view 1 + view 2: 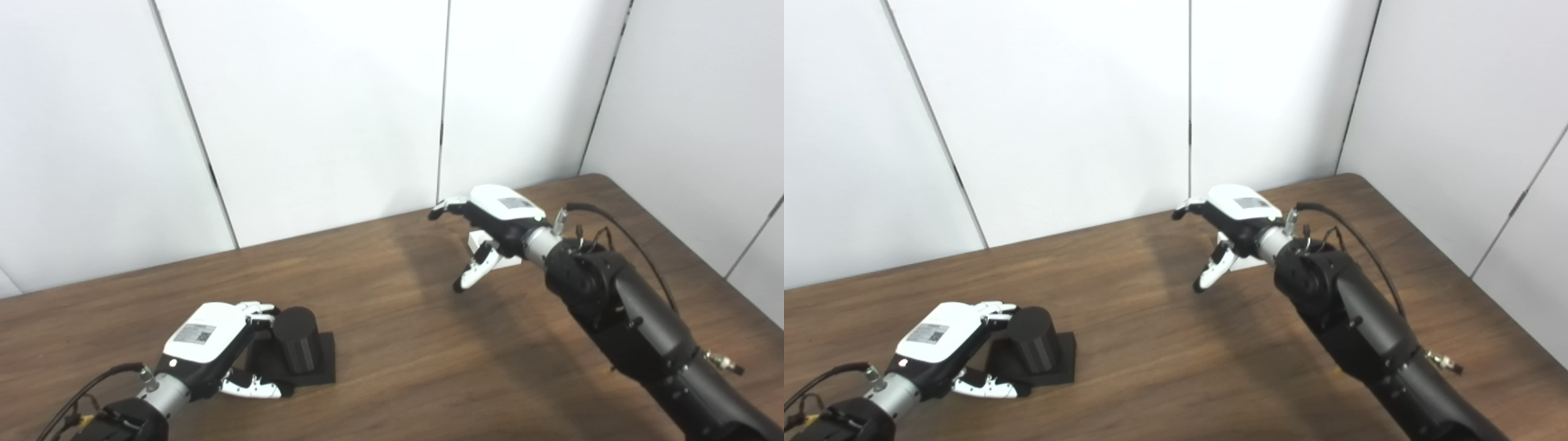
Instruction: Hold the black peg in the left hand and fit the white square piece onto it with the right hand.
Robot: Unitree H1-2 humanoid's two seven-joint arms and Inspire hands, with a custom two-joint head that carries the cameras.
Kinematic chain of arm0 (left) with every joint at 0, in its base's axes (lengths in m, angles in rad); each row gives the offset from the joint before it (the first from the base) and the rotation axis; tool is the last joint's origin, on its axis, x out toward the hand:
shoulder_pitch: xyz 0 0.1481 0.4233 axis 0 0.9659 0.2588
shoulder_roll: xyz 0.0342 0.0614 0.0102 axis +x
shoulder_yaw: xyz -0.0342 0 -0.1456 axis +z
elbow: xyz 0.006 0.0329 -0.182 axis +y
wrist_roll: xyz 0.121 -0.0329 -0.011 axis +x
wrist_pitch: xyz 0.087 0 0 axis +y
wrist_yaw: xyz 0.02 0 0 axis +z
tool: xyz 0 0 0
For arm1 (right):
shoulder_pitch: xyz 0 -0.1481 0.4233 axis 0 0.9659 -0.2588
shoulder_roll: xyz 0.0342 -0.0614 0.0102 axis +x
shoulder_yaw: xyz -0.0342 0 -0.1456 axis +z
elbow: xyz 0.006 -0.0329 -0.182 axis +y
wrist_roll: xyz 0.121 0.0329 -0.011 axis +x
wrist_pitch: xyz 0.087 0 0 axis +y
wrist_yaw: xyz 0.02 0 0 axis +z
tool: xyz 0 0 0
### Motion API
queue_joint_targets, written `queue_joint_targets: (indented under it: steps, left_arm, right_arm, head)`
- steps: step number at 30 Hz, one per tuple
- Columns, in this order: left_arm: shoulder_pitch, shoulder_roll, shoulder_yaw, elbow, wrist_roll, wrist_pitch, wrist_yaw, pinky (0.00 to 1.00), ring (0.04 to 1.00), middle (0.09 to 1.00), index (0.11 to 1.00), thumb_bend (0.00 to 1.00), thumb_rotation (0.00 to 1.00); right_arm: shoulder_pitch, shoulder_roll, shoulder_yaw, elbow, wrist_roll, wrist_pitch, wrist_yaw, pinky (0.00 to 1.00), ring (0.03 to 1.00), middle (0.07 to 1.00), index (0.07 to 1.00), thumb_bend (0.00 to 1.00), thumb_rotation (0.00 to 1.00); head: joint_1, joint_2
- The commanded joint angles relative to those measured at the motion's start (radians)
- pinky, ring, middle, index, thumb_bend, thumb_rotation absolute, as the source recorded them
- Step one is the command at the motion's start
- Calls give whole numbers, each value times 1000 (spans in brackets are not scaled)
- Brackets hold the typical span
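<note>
Left hand (211, 343) cups the black cylindrical peg (297, 348) standing on its square base near the brown wooden worktop (392, 343) front. Right hand (490, 229), fingers apart, hovers over the white square piece (481, 242), mostly hiding it.

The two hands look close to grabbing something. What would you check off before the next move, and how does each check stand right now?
1. Black peg upright on its square base, on the table: ok.
2. Left hand beside the peg, fingers near its top: ok.
3. Left hand firmly closed on the peg: cannot tell; contact is hidden.
4. White square piece within the right hand's reach: ok, it lies just under the right hand.
5. Right hand holding the piece: not ok; fingers are apart.
6. Piece's hole visible for lining up: cannot tell, hand covers it.
</note>
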Motion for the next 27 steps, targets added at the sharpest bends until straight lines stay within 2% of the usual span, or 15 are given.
queue_joint_targets:
  steps: [1, 4, 9, 18, 27]
  left_arm:
    - [87, 37, -63, 63, 59, -41, -87, 750, 854, 841, 493, 523, 63]
    - [84, 42, -68, 75, 69, -53, -78, 756, 855, 843, 494, 523, 65]
    - [83, 44, -66, 90, 61, -67, -74, 774, 864, 849, 494, 523, 66]
    - [90, 44, -62, 101, 59, -75, -70, 765, 866, 849, 495, 523, 67]
    - [94, 47, -51, 80, 44, -64, -85, 777, 870, 850, 494, 523, 66]
  right_arm:
    - [-71, -48, 2, 21, -52, 8, -1, 762, 876, 904, 897, 898, 233]
    - [-111, -63, 21, 78, -80, 8, 7, 812, 895, 921, 930, 920, 254]
    - [-171, -80, 53, 175, -104, 13, 36, 846, 923, 946, 908, 924, 229]
    - [-220, -86, 65, 277, -102, 20, 37, 779, 912, 938, 872, 946, 193]
    - [-240, -85, 76, 406, -75, -14, 20, 793, 908, 924, 842, 986, 228]
  head:
    - [-7, 0]
    - [-24, -5]
    - [-33, -5]
    - [-29, -6]
    - [-17, -1]
